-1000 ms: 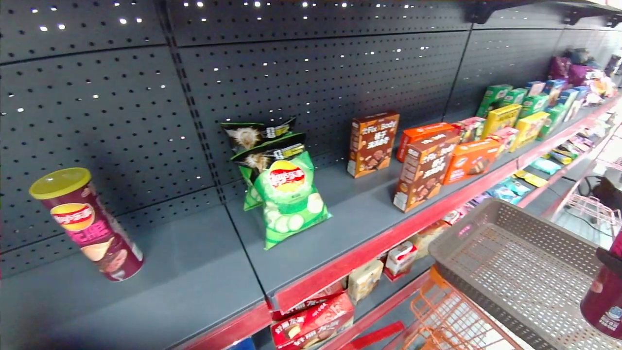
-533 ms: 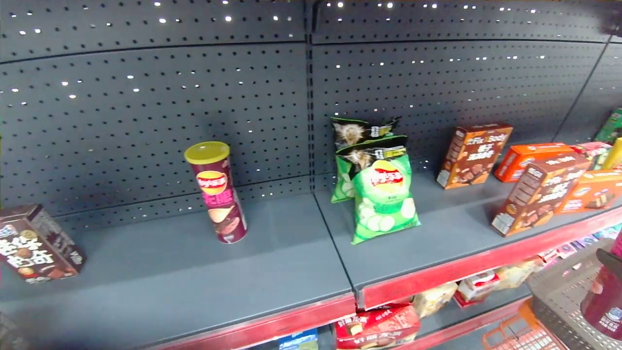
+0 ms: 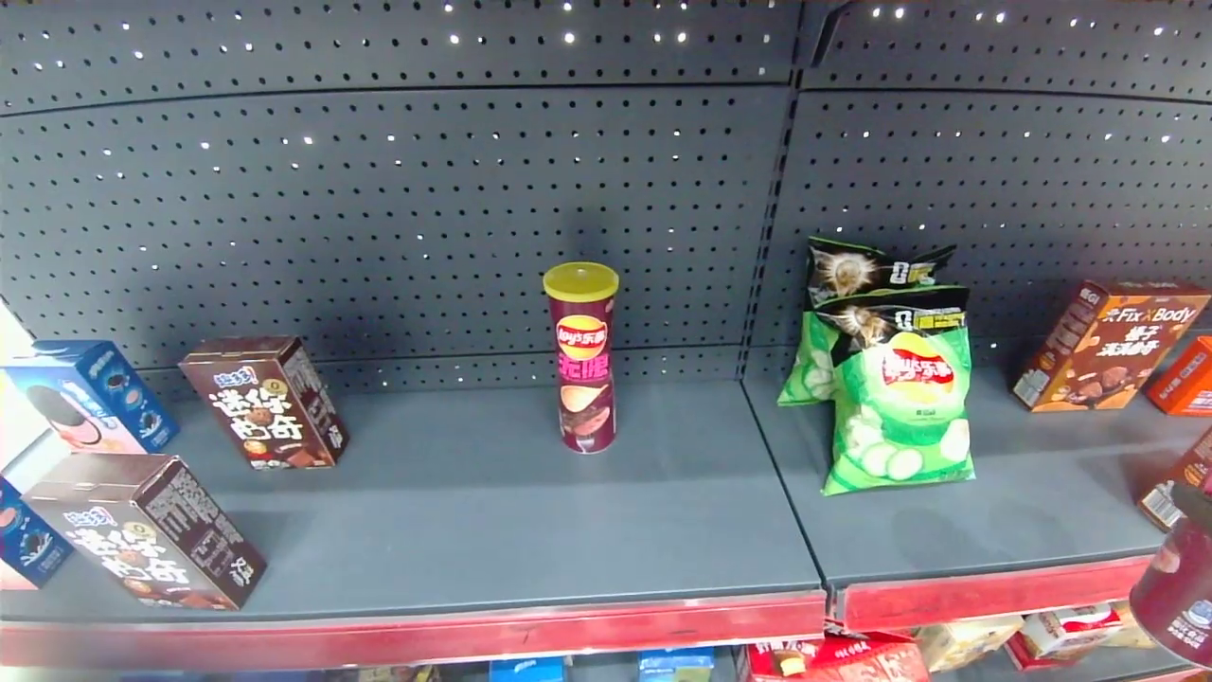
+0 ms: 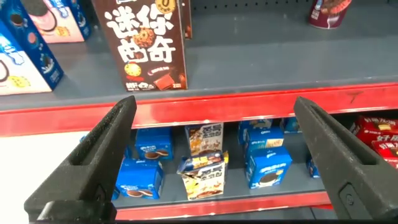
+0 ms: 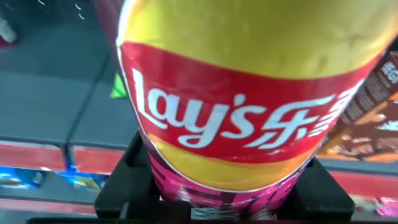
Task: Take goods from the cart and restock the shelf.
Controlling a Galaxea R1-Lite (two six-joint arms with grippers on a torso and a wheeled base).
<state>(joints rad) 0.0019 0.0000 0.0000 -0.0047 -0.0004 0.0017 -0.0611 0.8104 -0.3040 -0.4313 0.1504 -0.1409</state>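
Note:
A maroon chip can with a yellow lid [image 3: 579, 356] stands upright at the middle of the grey shelf [image 3: 530, 530]. A second maroon chip can [image 3: 1172, 587] hangs at the lower right, in front of the shelf's red edge. My right gripper [image 5: 224, 200] is shut on this can [image 5: 249, 112], with black fingers [image 5: 124, 183] on both sides of it. My left gripper [image 4: 214, 163] is open with nothing between its fingers [image 4: 99, 162]. It is in front of the red shelf edge [image 4: 211, 111], below a brown cookie box [image 4: 148, 43].
Green chip bags [image 3: 898, 407] lean right of the standing can. Brown cookie boxes [image 3: 267, 403] and blue boxes [image 3: 90, 393] stand at the left, brown and orange boxes [image 3: 1108, 346] at the far right. Bare shelf lies around the standing can. Lower shelves hold blue boxes [image 4: 267, 165].
The head camera has turned left along the shelf, so the whole picture shifted right and the cart basket left the view. The held can stays at the lower right corner.

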